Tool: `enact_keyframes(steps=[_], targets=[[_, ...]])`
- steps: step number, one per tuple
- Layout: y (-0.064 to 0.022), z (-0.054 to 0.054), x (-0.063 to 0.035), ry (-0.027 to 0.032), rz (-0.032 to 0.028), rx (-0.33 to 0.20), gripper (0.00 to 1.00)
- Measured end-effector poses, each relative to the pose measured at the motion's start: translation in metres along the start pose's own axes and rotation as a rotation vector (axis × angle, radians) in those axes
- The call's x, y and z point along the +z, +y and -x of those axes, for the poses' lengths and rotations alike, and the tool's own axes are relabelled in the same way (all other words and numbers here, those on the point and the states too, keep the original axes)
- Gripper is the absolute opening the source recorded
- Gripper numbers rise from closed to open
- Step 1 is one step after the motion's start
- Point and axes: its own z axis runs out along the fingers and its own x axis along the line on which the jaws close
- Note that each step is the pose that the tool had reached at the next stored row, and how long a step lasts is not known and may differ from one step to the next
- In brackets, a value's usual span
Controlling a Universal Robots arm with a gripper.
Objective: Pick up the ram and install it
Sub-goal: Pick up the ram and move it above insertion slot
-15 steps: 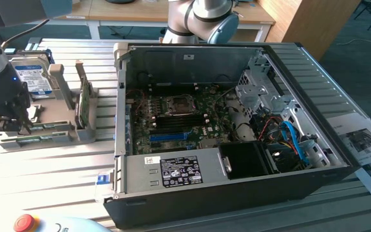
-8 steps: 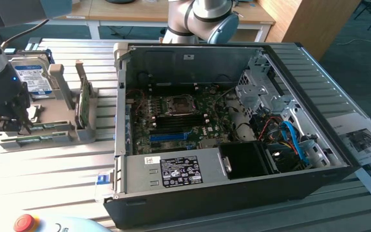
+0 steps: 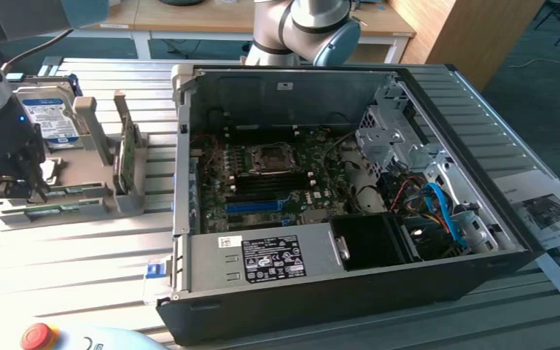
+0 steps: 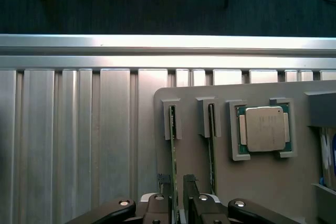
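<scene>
So in the exterior view the tool (image 3: 12,186) is way over at 9 o'clock, down on the grey holder (image 3: 114,200) that sits on the slatted bench (image 3: 85,270). The wrist view tells you the important bit: the ram (image 4: 172,129) stands on edge in its holder slot. It runs straight out from between the tool's two pads, long axis in line with the tool, pointing off toward the bench edge. The pads look slightly apart, one on each side of the stick with a sliver of daylight on one side. I'd call it straddling, not clamped yet. The stick is seated in the slot, not lifted.

Just beside it is a second stick (image 4: 211,129) in a parallel slot, close enough that the outer pad has little room. Past that is a CPU chip (image 4: 264,128) lying flat in its own pocket.

Back in the exterior view, the hard drive (image 3: 49,117) stands at about 1 o'clock from the tool. A taller green card (image 3: 129,149) stands upright at about 2 o'clock, between the tool and the case.

The open PC case (image 3: 290,69) lies at 3 o'clock, well apart from the holder. The motherboard (image 3: 260,182) is down inside it, with a blue slot (image 3: 260,206) and the power supply (image 3: 260,259) at 6 o'clock of the board. The near case wall and that upright card are what I'd judge to be in the way.
</scene>
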Motion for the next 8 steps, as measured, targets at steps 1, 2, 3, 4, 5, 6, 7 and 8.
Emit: enact_keyframes(steps=[1,2,3,4,5,6,7,8], targets=[[0.0,0.0,0.0,0.0001,0.0,-0.002,0.24],[0.0,0.0,0.0001,0.0001,0.0,-0.005,0.24],[0.0,0.0,0.0001,0.0002,0.0,-0.006,0.24],[0.0,0.0,0.0,0.0002,0.0001,-0.006,0.24],[0.0,0.0,0.0,0.0002,0.0001,-0.006,0.24],[0.0,0.0,0.0001,0.0002,0.0001,-0.006,0.24],[-0.0001,0.0,0.0003,0.0001,0.0,-0.006,0.24],[-0.0001,0.0,0.0009,0.0,-0.0002,-0.006,0.24]])
